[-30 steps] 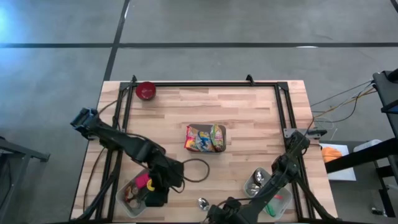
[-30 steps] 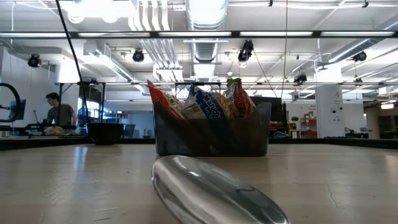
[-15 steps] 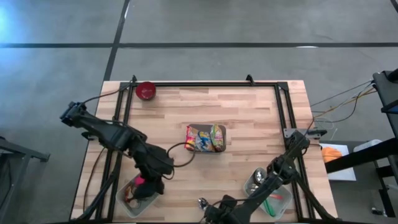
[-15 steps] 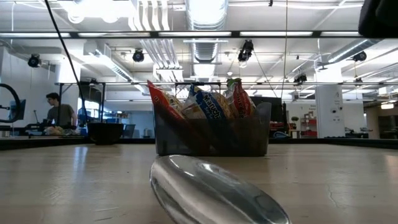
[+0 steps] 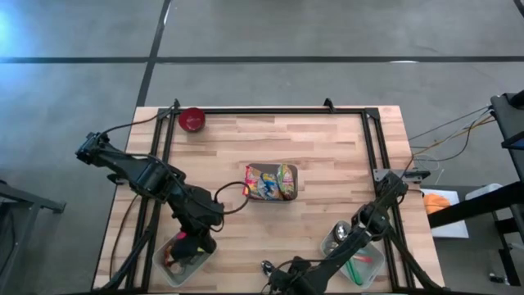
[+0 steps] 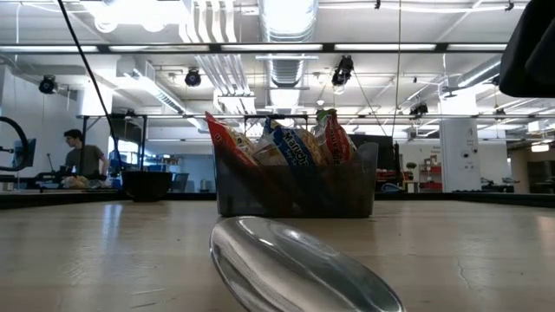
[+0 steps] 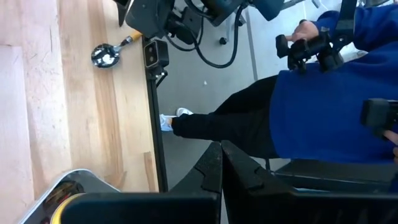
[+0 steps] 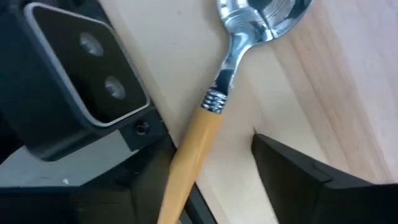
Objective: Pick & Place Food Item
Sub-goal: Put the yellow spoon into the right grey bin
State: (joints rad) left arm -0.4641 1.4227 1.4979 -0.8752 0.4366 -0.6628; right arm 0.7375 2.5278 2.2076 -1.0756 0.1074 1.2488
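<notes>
High view: my left gripper (image 5: pixel 190 242) hangs clenched, empty, over the clear tub (image 5: pixel 166 271) at the table's near-left corner. Snack packets (image 5: pixel 269 181) sit mid-table in their dark tray (image 5: pixel 294 187).

Low view: glossy spoon bowl (image 6: pixel 295 269) up close; crinkly packets behind.

Right wrist view: my right gripper (image 8: pixel 205 168), jaws apart, straddles the spoon's smooth wooden handle (image 8: pixel 188 152) at the near edge. Risk: round handle rolling out, or a finger catching the edge.

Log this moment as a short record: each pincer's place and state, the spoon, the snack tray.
left pincer: shut, empty, over the clear bin at the table's near-left corner
right pincer: open, straddling the spoon's yellow handle at the table's near edge
spoon: flat on the table, not lifted
snack tray: mid-table, packets upright inside
</notes>
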